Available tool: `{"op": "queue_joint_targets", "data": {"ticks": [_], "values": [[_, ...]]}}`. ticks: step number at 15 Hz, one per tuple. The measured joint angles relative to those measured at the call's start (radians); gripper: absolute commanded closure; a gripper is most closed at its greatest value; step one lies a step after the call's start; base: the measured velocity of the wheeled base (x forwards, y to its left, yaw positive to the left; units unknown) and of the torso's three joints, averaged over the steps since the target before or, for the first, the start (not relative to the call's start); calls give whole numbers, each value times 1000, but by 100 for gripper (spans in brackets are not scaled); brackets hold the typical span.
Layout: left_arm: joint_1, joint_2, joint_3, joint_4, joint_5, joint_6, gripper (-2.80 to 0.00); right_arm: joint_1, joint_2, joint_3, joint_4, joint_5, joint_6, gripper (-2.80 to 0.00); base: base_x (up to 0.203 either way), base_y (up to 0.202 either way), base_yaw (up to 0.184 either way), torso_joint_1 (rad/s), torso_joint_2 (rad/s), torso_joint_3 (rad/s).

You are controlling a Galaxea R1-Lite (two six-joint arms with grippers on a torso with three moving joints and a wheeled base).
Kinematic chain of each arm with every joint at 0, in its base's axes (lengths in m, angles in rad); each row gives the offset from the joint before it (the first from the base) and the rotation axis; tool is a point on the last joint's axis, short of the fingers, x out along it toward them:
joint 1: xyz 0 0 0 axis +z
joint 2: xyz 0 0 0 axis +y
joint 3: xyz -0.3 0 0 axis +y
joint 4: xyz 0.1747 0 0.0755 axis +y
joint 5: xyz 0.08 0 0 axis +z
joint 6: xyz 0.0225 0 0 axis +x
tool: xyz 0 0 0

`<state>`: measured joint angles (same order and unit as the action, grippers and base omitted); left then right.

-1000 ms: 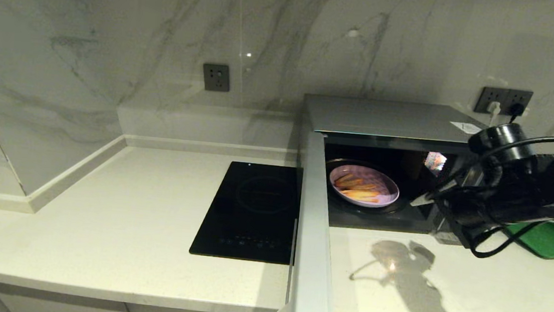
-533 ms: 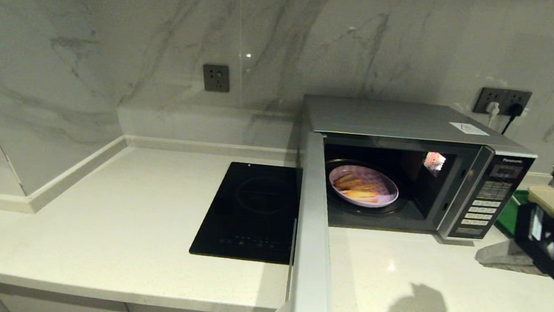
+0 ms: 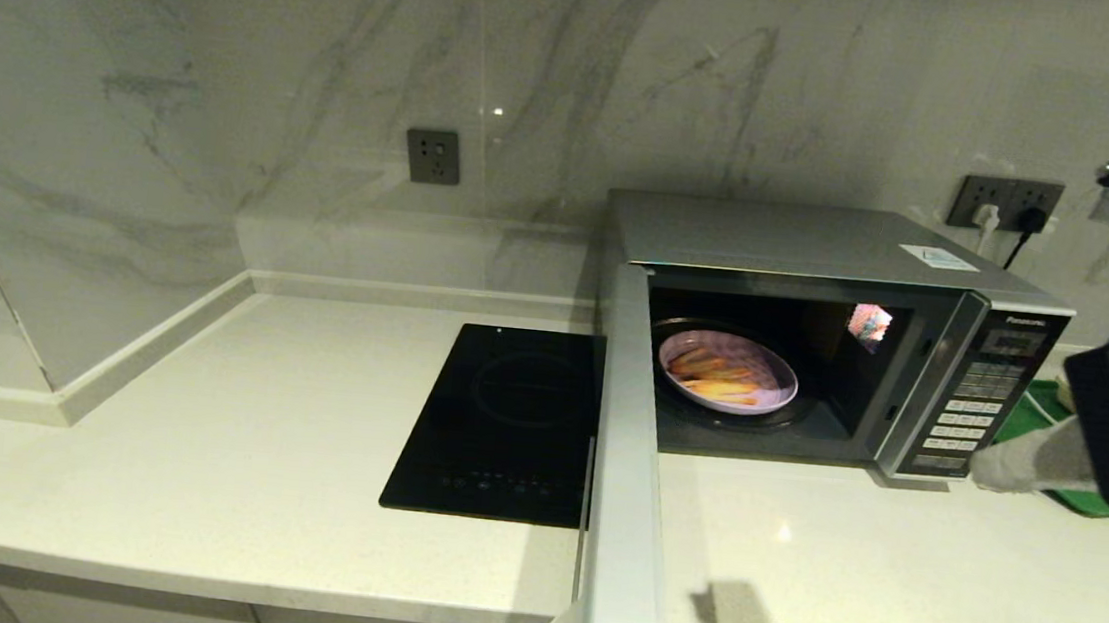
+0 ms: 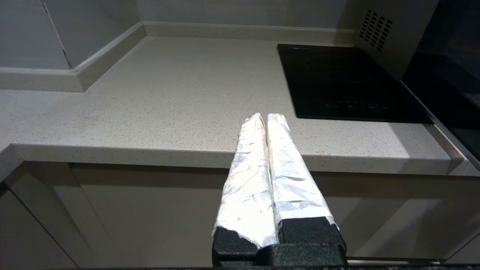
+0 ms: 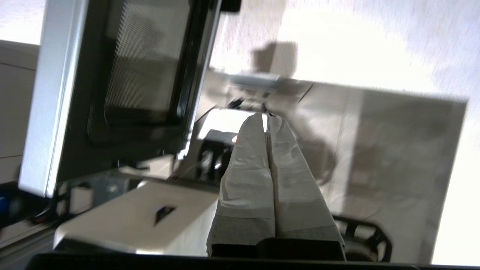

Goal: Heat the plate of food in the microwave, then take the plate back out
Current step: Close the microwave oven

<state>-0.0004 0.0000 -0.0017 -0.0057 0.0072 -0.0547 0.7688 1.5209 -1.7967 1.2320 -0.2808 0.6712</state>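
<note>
Head view, right of centre: the brand name "Panasonic" stands in small letters at the top of the keypad panel [image 3: 983, 404] of the microwave [image 3: 799, 273]; the key markings below it are too small to read. A white sticker [image 3: 938, 256] on the microwave's top carries print that cannot be read.

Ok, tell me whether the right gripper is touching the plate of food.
Apart. The head view shows the right gripper out past the microwave's keypad side, while the plate of food sits inside the open cavity, well clear of it.
</note>
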Motion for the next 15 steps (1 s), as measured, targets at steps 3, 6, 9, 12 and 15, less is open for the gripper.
{"op": "queue_joint_targets", "data": {"ticks": [3, 6, 9, 12, 15], "values": [[0, 0, 0, 0, 0, 0, 0, 118, 99, -77, -67, -44, -37, 0, 0, 0, 0, 0, 0, 0], [0, 0, 0, 0, 0, 0, 0, 202, 175, -154, -205, -39, -100, 0, 0, 0, 0, 0, 0, 0], [0, 0, 0, 0, 0, 0, 0, 223, 230, -171, -344, -11, -167, 0, 0, 0, 0, 0, 0, 0], [0, 0, 0, 0, 0, 0, 0, 200, 285, -173, -377, 59, -165, 0, 0, 0, 0, 0, 0, 0], [0, 0, 0, 0, 0, 0, 0, 166, 336, -174, -441, 72, -165, 0, 0, 0, 0, 0, 0, 0]]}}
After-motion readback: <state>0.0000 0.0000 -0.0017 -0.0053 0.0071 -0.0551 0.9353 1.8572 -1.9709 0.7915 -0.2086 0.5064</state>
